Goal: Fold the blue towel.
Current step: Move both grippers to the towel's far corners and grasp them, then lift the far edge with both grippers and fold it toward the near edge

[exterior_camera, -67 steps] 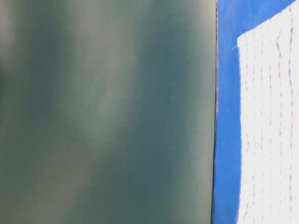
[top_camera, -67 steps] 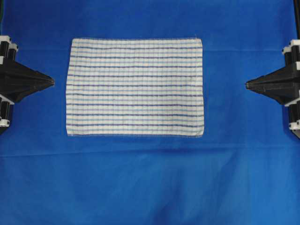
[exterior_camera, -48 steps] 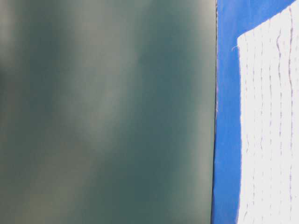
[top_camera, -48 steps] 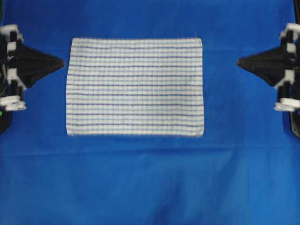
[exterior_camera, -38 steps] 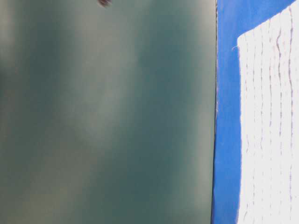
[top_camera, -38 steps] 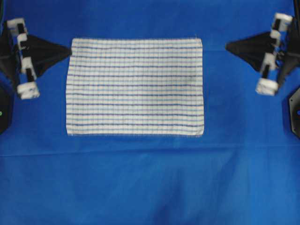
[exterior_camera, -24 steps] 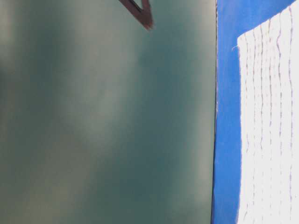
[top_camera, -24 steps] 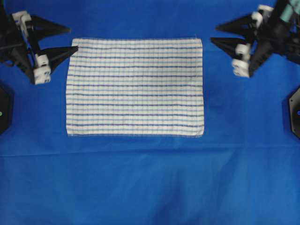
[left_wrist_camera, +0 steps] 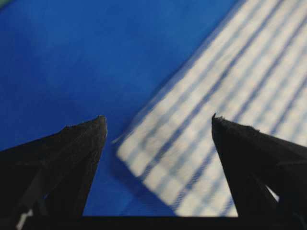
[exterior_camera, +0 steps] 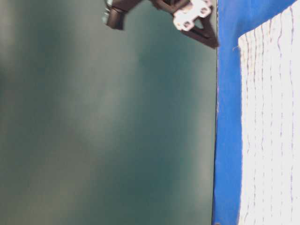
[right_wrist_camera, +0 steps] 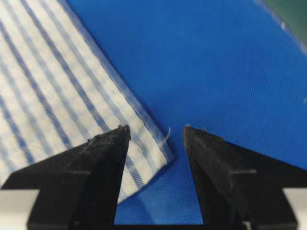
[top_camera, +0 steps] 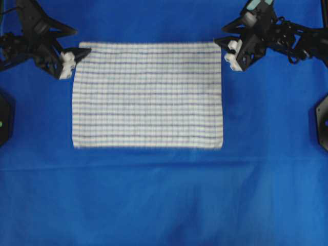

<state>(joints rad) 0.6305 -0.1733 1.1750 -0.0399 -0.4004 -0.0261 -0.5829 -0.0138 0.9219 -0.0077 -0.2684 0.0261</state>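
The blue towel [top_camera: 147, 95], white with thin blue stripes, lies flat and unfolded on the sheet. My left gripper [top_camera: 84, 41] stands open at the towel's far left corner; in the left wrist view the left gripper [left_wrist_camera: 157, 117] has that corner [left_wrist_camera: 144, 153] between its spread fingers, untouched. My right gripper [top_camera: 218, 34] is open at the far right corner. In the right wrist view the right gripper [right_wrist_camera: 156, 127] frames the corner with its loose thread [right_wrist_camera: 165, 136]. At table level the towel [exterior_camera: 269, 126] shows at the right, with a black finger [exterior_camera: 206, 37] near its corner.
A plain solid-blue sheet [top_camera: 164, 195] covers the table, with soft wrinkles toward the front. Black arm bases sit at the left edge [top_camera: 4, 118] and the right edge [top_camera: 322, 120]. A blurred dark-green surface [exterior_camera: 108, 122] fills most of the table-level view.
Both grippers have opened and swung from the middle of the towel's sides to its two far corners. The towel has not moved.
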